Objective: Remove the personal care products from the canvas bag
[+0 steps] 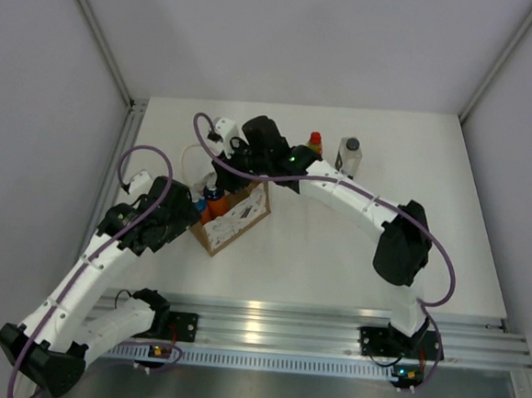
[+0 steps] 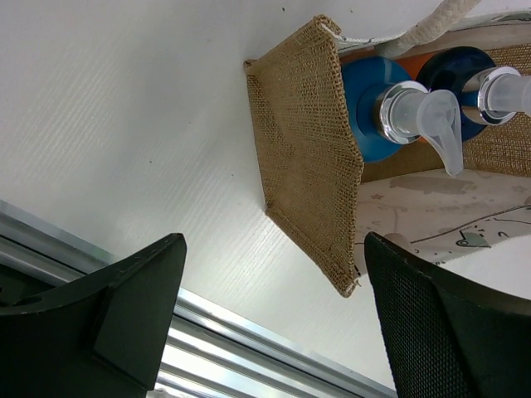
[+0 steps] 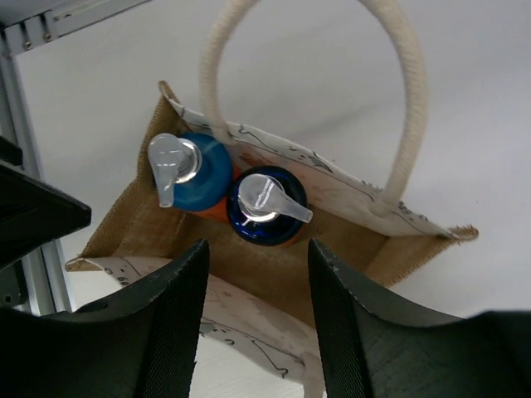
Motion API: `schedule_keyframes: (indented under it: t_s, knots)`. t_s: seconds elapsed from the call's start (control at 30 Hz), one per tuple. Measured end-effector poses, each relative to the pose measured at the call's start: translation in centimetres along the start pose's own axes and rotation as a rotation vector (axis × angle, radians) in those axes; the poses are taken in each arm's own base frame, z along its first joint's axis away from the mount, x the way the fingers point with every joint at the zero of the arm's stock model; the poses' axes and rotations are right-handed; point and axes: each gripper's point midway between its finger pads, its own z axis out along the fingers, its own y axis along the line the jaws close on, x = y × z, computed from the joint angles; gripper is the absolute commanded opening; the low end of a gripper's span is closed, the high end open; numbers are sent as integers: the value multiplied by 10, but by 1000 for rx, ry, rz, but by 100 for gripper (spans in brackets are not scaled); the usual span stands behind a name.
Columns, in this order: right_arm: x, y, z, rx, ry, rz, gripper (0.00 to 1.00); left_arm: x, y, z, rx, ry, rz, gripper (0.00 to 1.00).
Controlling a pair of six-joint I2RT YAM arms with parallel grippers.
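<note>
The canvas bag (image 1: pixel 237 220) stands left of centre on the table, its white loop handle (image 3: pixel 398 99) up. In the right wrist view two orange pump bottles stand inside it, one with a light blue top (image 3: pixel 195 176) and one with a dark blue top (image 3: pixel 264 209). A third orange bottle does not show. My right gripper (image 3: pixel 259 253) is open and empty above the bag's mouth. My left gripper (image 2: pixel 274 242) is open at the bag's burlap end (image 2: pixel 307 149), its right finger (image 2: pixel 431 315) beside the lower corner. A yellow red-capped bottle (image 1: pixel 315 144) and a pale bottle (image 1: pixel 349 157) stand behind the bag.
An aluminium rail (image 1: pixel 311 324) runs along the table's near edge and shows close under the left gripper (image 2: pixel 75 249). Grey walls enclose the table on the left, right and back. The right arm (image 1: pixel 366 212) arches over the table's middle.
</note>
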Motion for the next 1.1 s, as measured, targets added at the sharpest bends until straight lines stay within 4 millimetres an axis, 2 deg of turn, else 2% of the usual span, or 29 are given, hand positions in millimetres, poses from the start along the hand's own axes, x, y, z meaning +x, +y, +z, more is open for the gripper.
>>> schedule_keyframes:
  t_s: [0.17, 0.27, 0.57, 0.83, 0.93, 1.1]
  knots:
    - [-2, 21, 2, -149, -12, -100, 54, 2, 0, 0, 3, 9, 2, 92]
    - [-5, 26, 4, -193, -27, -145, 55, 2, 0, -1, 8, 10, 2, 92]
    - [-2, 22, 27, -259, -43, -272, 58, 5, 2, -3, 24, 16, -2, 91]
    - [3, 14, 37, -295, -50, -308, 58, 10, 5, -3, 30, 27, -2, 92]
    - [4, 14, 37, -306, -55, -321, 56, 10, 6, -3, 34, 27, -4, 92]
    - [6, 9, 40, -326, -63, -323, 45, 10, 6, -3, 33, 28, -2, 92]
